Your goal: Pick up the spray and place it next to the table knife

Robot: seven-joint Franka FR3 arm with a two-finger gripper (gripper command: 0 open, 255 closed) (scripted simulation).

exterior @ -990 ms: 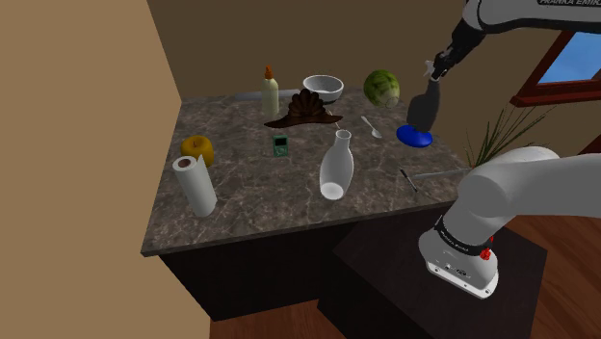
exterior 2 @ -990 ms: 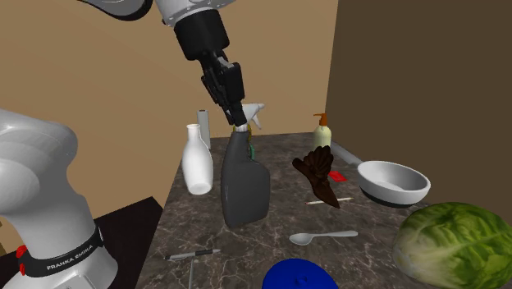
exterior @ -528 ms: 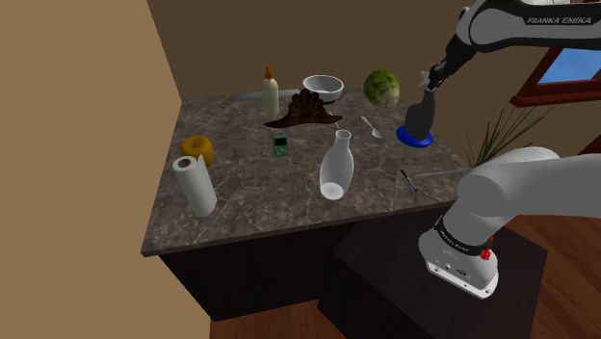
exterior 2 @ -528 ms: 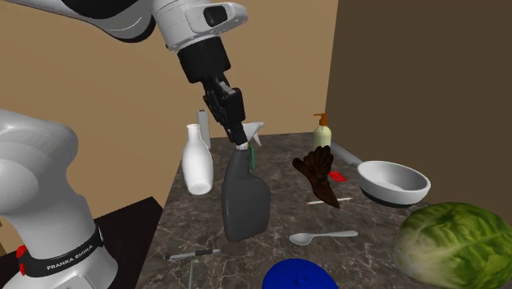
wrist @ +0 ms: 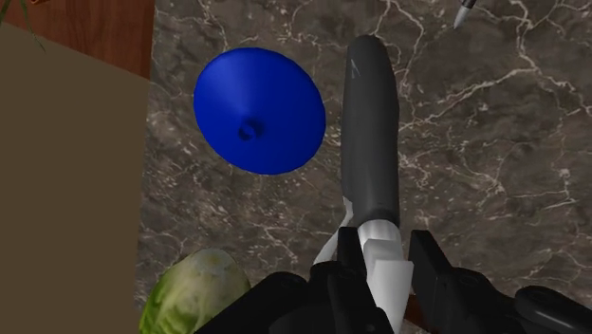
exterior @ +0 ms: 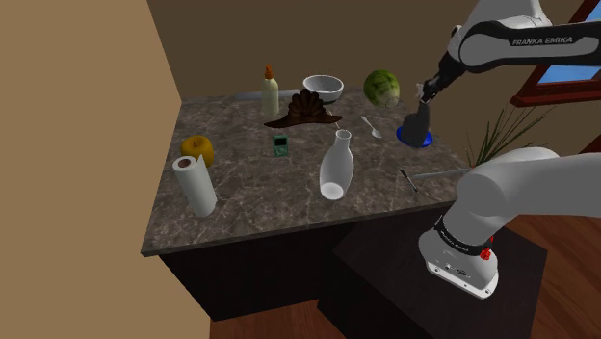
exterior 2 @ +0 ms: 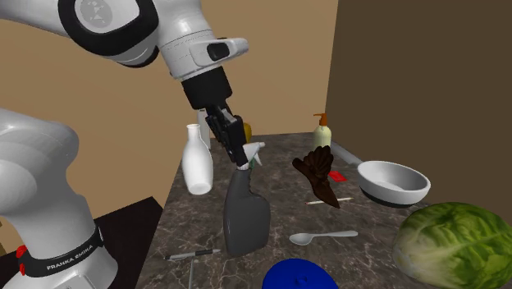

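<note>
A dark grey spray bottle (exterior 2: 244, 215) with a white trigger head hangs upright from my gripper (exterior 2: 240, 156), which is shut on its neck. Its base stands at or just above the marble counter (exterior: 250, 183). In the shoulder view the spray bottle (exterior: 416, 123) is near the counter's right edge, under the gripper (exterior: 425, 93) and in front of a blue dish (exterior: 427, 141). The table knife (exterior: 435, 175) lies nearer the stand; in the second exterior view the knife (exterior 2: 190, 255) is just left of the bottle. The wrist view has the gripper (wrist: 384, 256) clasping the bottle (wrist: 371, 133).
A blue dish (wrist: 259, 109) lies beside the bottle, a green cabbage (exterior 2: 455, 242) beyond it. A spoon (exterior 2: 322, 237), white bowl (exterior 2: 392, 182), brown ornament (exterior 2: 320, 176), soap bottle (exterior 2: 322, 131) and white vase (exterior 2: 197, 160) stand around. A paper roll (exterior: 195, 185) and an orange (exterior: 197, 148) sit far left.
My gripper has come down with the spray bottle, bringing its base from well above the counter to counter level, and shifted a little toward the blue dish.
</note>
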